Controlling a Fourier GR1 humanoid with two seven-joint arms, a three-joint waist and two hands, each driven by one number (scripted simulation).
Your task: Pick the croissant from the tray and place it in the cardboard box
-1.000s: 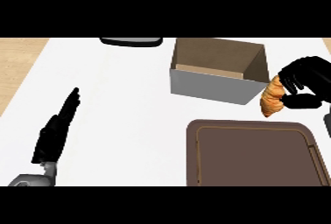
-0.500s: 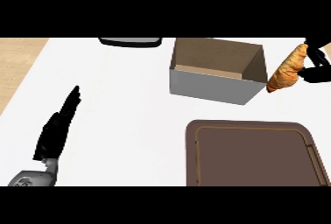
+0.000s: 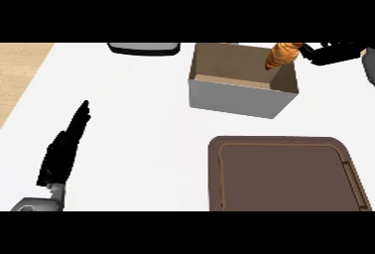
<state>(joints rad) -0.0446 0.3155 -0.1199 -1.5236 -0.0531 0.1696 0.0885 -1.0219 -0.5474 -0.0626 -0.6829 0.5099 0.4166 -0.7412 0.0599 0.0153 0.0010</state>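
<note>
The golden-brown croissant (image 3: 281, 55) hangs over the far right corner of the open cardboard box (image 3: 236, 96), pinched by my right hand (image 3: 331, 52) at the view's top right. Most of that hand lies beyond the picture's edge. The brown tray (image 3: 285, 173) sits nearer to me, below the box, with nothing on it. My left hand (image 3: 64, 150) rests at the lower left with its fingers straight, well away from the box and the tray.
A grey object with a black rim (image 3: 144, 47) lies at the counter's far edge, left of the box. The wooden floor (image 3: 18, 74) shows past the white counter's left edge.
My right hand has carried the croissant up and to the left, from beside the box's right wall to above its far right corner. The left hand has stayed still.
</note>
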